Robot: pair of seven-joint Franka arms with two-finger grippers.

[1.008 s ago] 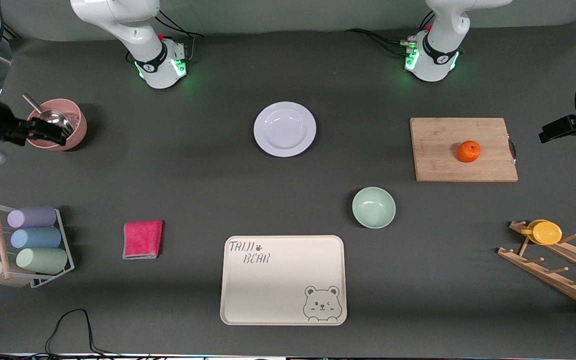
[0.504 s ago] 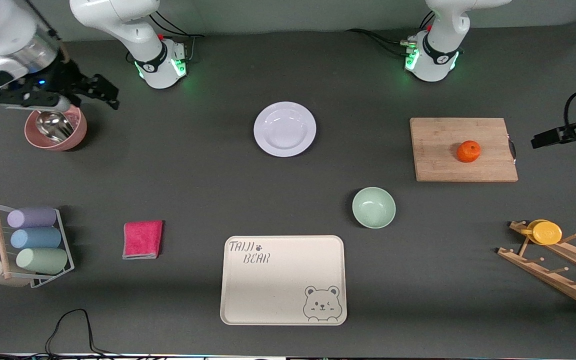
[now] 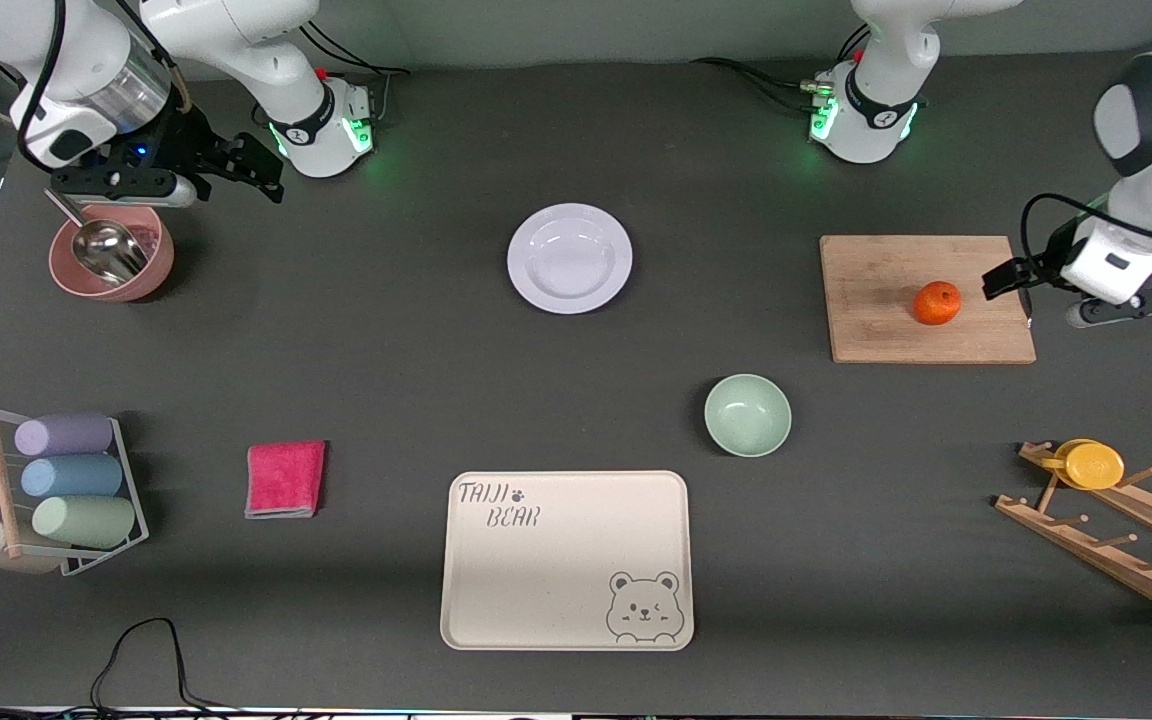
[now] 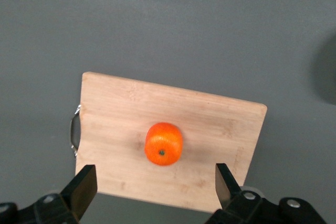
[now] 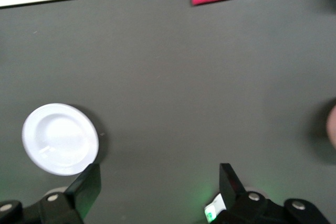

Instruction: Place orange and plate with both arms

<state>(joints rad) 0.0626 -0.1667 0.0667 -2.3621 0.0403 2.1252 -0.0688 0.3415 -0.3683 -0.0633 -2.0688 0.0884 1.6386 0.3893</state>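
The small round bright-orange fruit (image 3: 937, 303) sits on the rectangular wooden cutting board (image 3: 876, 300), toward the left arm's end of the table, its dark stem dimple facing up in the left wrist view (image 4: 164, 144). The board (image 4: 126, 124) has a small metal handle (image 4: 74, 132) on one short edge. The left gripper (image 3: 1004, 280) hangs in the air over that handle edge of the board, close to the orange but not touching it; its jaws are spread wide and hold nothing (both black fingertips (image 4: 84, 184) frame the fruit in the wrist view).

The round glossy white plate (image 3: 570, 258) lies flat on the dark grey table (image 3: 416, 380), about midway between the two bases, and is bare. The right gripper (image 3: 241, 170) is up in the air near the right arm's base, over the table just beside the pink bowl holding a metal scoop (image 3: 111, 255). Its jaws are also parted and grip nothing; the right wrist view shows the plate (image 5: 60, 138) well apart from its fingers (image 5: 86, 184).

Nearer the front camera than the plate are the pale green bowl (image 3: 747, 415) and the cream rectangular bear-print tray (image 3: 566, 560). A folded pink cloth (image 3: 285, 479) lies beside the tray toward the right arm's end. A small yellow mug (image 3: 1093, 465) rests on a wooden peg rack (image 3: 1116, 540).
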